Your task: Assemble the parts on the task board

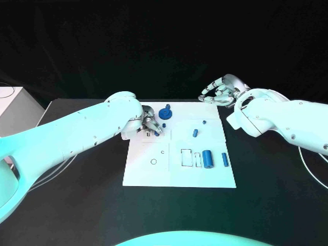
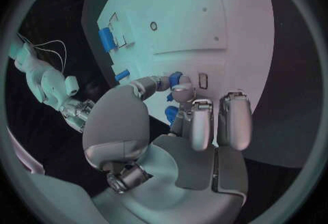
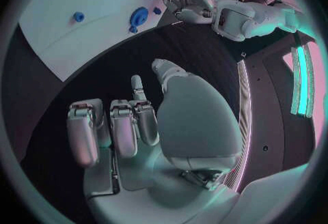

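The board (image 1: 180, 169) lies in the middle of the black table (image 1: 282, 205), its long axis running away from the robot. On its near right lie two blue cylinders — a thick one (image 1: 207, 158) and a thin one (image 1: 224, 159) — both lengthwise along the board, beside a rectangular outline. A short peg (image 1: 196, 132) lies mid-board at a slight slant, and a round gear-like part (image 1: 166, 113) sits at the far edge.

The left hand (image 1: 150, 125) is over the board's far left, fingers curled; the left wrist view shows a small blue part (image 2: 175, 78) pinched at its fingertips. The right hand (image 1: 222, 90) hovers beyond the board's far right corner over bare table, fingers loosely curled and holding nothing. A small mark on the board is too small to read.
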Robot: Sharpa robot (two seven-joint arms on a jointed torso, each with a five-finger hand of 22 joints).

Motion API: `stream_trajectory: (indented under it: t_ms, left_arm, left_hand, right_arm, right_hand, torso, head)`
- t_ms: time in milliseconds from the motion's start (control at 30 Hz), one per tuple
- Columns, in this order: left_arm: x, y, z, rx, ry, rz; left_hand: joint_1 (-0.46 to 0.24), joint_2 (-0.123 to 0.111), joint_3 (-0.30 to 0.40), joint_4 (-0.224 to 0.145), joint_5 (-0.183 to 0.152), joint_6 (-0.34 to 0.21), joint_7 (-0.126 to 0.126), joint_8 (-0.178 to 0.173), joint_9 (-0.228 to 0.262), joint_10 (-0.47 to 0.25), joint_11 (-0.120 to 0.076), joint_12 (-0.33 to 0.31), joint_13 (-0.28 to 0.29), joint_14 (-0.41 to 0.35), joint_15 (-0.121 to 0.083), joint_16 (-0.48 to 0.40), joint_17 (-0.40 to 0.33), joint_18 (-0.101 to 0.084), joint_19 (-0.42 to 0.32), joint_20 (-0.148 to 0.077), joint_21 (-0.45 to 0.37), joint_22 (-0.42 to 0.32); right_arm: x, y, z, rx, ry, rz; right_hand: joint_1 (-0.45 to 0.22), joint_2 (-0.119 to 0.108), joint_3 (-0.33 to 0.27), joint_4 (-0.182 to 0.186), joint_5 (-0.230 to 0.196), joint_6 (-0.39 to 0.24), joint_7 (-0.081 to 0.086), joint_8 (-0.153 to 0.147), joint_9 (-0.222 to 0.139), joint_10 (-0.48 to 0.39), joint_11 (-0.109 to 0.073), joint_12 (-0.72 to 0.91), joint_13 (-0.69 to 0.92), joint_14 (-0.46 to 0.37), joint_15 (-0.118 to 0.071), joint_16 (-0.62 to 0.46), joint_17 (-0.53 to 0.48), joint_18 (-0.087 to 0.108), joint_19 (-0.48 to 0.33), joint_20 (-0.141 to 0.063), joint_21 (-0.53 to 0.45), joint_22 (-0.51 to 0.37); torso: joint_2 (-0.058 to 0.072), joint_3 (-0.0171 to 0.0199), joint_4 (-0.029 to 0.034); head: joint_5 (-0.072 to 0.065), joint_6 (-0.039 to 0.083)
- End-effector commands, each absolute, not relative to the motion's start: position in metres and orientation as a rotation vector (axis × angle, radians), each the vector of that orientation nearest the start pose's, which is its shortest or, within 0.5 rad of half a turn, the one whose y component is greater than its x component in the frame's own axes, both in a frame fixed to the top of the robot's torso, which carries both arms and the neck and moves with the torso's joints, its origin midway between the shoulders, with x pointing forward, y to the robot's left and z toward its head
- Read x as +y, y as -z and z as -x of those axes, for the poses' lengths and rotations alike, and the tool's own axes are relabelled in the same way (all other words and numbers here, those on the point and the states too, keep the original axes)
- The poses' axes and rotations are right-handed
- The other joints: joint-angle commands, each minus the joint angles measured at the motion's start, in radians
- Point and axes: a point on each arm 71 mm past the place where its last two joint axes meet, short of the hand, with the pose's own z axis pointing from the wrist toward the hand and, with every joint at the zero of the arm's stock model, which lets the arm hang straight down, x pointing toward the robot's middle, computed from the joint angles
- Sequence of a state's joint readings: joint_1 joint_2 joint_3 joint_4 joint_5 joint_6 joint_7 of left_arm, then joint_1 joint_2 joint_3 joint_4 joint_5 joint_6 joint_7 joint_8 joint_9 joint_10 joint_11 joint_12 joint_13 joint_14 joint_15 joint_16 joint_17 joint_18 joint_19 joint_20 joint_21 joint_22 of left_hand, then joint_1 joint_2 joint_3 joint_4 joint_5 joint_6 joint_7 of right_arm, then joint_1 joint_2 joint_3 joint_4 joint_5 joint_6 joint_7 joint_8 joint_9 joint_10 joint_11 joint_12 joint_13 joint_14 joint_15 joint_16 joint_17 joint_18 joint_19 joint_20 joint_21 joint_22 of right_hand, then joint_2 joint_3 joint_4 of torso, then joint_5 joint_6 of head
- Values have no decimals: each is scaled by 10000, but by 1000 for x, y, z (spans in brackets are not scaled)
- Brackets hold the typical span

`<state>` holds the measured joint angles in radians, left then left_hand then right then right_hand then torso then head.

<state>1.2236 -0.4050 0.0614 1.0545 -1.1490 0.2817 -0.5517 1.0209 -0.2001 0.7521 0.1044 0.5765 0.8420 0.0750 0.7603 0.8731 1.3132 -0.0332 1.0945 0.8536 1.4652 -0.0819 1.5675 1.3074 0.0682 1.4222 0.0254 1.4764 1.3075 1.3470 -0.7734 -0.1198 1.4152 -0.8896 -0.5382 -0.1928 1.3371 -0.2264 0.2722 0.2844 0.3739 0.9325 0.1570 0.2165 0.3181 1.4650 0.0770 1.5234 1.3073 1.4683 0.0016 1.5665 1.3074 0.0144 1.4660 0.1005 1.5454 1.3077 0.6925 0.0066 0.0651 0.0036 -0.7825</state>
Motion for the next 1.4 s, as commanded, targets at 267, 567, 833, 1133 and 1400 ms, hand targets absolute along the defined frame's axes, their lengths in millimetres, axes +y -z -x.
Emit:
stream_trajectory:
  t_ms: [267, 567, 833, 1133, 1400]
  left_arm:
    - [111, 220, -552, 23839, 3563, 843]
    - [112, 223, -553, 23788, 3491, 950]
    - [113, 224, -553, 23873, 3303, 679]
    - [116, 224, -553, 23675, 3074, 526]
    - [119, 224, -553, 23573, 3030, 550]
  left_hand:
    - [197, 199, 1195, -1263, -37, 445, -403, -3, 973, 34, -49, -54, -3, 1056, -63, 33, 2634, -193, 100, -5, 58, 494]
    - [125, 358, 1005, -1087, -154, 530, -433, -52, 960, 105, -67, -81, -67, 1056, -78, 33, 2634, -192, 100, -12, 45, 487]
    - [-61, 26, -209, -756, -332, 609, -547, -243, 912, 112, -133, -86, -139, 1056, -130, 33, 2634, -193, 101, -45, 1, 475]
    - [-148, -132, -1622, 14, -927, 836, -576, -464, 816, 34, -156, -20, -151, 1056, -154, 33, 2634, -191, 109, -77, -44, 458]
    - [103, -144, -2307, 586, -2705, 908, -551, -578, 821, -8, -132, 23, -190, 1056, -135, 33, 2634, -190, 118, -66, -68, 460]
  right_arm:
    - [-219, 146, -528, 15619, -7156, -4918]
    - [-219, 146, -528, 15661, -7166, -4907]
    - [-220, 146, -528, 15680, -7170, -4946]
    - [-220, 146, -528, 15684, -7172, -4963]
    - [-221, 147, -527, 15674, -7155, -4981]
  right_hand:
    - [-7, -23, -25, -23, 25, -55, -15, 37, 10, 526, -35, -17, 2159, 1025, -21, 43, 2634, -65, 913, 13, -36, 2399]
    - [-9, -25, -32, -20, 41, -66, -14, 35, 9, 522, -33, -21, 2155, 1025, -21, 43, 2634, -64, 912, 12, -39, 2396]
    - [-22, -28, -44, -11, 52, -77, -11, 34, 9, 476, -32, -63, 2114, 1025, -20, 43, 2634, -51, 890, 11, -87, 2359]
    - [-48, -31, -63, 5, 44, -90, -8, 33, 9, 467, -28, -72, 2106, 1025, -19, 43, 2634, -52, 891, 11, -84, 2361]
    - [-59, -30, -69, 12, 42, -93, -7, 34, 9, 463, -28, -75, 2103, 1025, -18, 43, 2634, -46, 882, 11, -105, 2344]
  torso:
    - [-3, 7, 2]
    - [-7, -3, 10]
    - [-16, -8, 22]
    - [-7, -8, 7]
    - [-3, -11, 16]
  head:
    - [-26, -2]
    - [-42, 7]
    - [-45, -6]
    - [-41, 21]
    - [-48, 27]
